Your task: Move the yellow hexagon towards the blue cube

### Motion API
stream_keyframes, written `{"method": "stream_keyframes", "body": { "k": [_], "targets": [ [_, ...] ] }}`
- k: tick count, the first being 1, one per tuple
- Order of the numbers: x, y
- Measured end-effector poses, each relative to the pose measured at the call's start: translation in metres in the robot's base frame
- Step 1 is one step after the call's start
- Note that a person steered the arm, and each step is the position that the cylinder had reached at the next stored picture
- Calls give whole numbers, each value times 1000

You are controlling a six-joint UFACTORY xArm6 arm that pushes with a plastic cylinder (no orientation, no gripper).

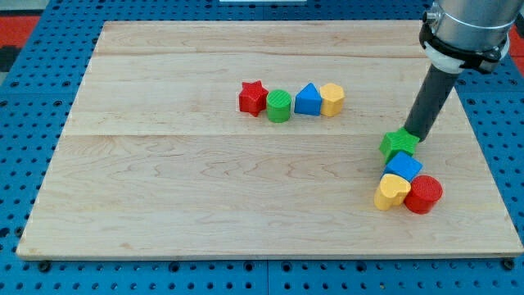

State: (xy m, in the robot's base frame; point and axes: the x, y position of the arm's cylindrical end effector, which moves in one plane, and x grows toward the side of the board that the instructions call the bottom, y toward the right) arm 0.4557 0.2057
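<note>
The yellow hexagon (pixel 332 99) lies at the right end of a row near the board's upper middle, touching a blue triangular block (pixel 308 100). The blue cube (pixel 404 166) lies at the view's right, in a tight cluster below a green star (pixel 399 144) and above a yellow heart-like block (pixel 391 192) and a red cylinder (pixel 423 194). My tip (pixel 415 133) is at the green star's upper right edge, just above the blue cube and far to the right of the yellow hexagon.
A red star (pixel 253 97) and a green cylinder (pixel 278 106) form the left part of the row. The wooden board (pixel 164 180) rests on a blue pegboard; the right cluster is near the board's right edge.
</note>
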Motion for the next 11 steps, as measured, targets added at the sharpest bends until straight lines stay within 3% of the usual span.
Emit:
{"method": "stream_keyframes", "body": {
  "k": [1, 3, 5, 10, 11],
  "targets": [
    [-13, 0],
    [-96, -14],
    [-125, -102],
    [-22, -111],
    [-22, -129]
  ]
}}
